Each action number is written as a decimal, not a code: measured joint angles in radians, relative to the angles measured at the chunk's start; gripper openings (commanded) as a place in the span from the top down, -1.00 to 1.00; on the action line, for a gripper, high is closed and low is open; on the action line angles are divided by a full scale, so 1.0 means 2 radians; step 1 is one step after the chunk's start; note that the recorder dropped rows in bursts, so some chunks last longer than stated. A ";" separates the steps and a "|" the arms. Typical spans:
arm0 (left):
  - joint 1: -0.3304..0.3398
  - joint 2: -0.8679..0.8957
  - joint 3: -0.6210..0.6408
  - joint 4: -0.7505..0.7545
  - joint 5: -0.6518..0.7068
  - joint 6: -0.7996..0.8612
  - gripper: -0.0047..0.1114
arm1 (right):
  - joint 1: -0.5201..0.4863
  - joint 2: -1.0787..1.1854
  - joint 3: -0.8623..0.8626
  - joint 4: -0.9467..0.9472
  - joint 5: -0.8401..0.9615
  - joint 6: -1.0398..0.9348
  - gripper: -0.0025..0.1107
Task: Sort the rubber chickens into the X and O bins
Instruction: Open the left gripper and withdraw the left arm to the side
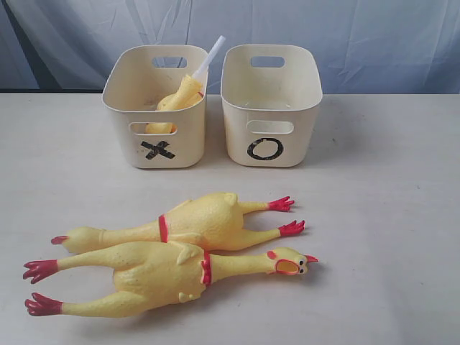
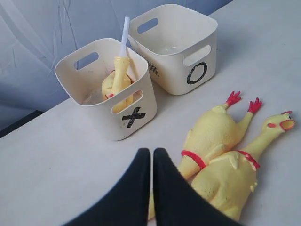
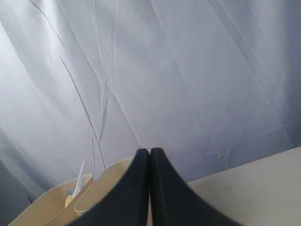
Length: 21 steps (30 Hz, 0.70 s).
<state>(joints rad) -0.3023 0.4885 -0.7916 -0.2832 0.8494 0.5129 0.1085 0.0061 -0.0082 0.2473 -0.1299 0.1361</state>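
Two yellow rubber chickens lie side by side on the white table in front of the bins. The rear chicken [image 1: 205,219] [image 2: 214,134] has its red feet pointing right. The front chicken [image 1: 165,277] [image 2: 235,176] has its orange beak pointing right. A third chicken [image 1: 183,95] [image 2: 117,82] stands in the X bin [image 1: 118,108] [image 2: 136,117], mostly hidden, with a white stick rising from it. The O bin [image 1: 271,122] [image 2: 197,52] stands to its right. My left gripper [image 2: 152,150] is shut and empty, high above the table. My right gripper [image 3: 150,149] is shut and empty, facing the curtain over the bins. Neither gripper shows in the exterior view.
A grey-blue curtain [image 1: 359,36] hangs behind the table's back edge. The two bins stand close together at the back middle. In the right wrist view the O bin's rim [image 3: 106,181] and the X bin's rim [image 3: 47,200] lie low beside the fingers.
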 measured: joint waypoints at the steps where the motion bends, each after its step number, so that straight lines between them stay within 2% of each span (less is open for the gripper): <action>1: 0.000 -0.023 0.016 -0.001 0.000 0.000 0.86 | 0.000 0.000 0.000 0.012 -0.001 0.001 0.96; 5: 0.000 -0.074 0.049 -0.002 -0.006 0.000 0.86 | 0.000 0.000 -0.012 0.022 0.026 0.007 0.96; 14: 0.000 -0.165 0.115 -0.031 -0.050 0.000 0.86 | 0.000 0.015 -0.113 0.002 0.148 -0.017 0.96; 17: 0.000 -0.185 0.136 -0.032 -0.067 0.000 0.86 | 0.000 0.047 -0.149 0.017 0.197 -0.082 0.96; 21: 0.000 -0.206 0.154 -0.035 -0.091 0.000 0.87 | 0.003 0.100 -0.193 0.062 0.257 -0.226 0.96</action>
<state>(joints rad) -0.3023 0.0761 -0.4831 -0.3532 0.6675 0.5129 0.1139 0.2057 -0.3936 0.3717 0.3836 -0.3156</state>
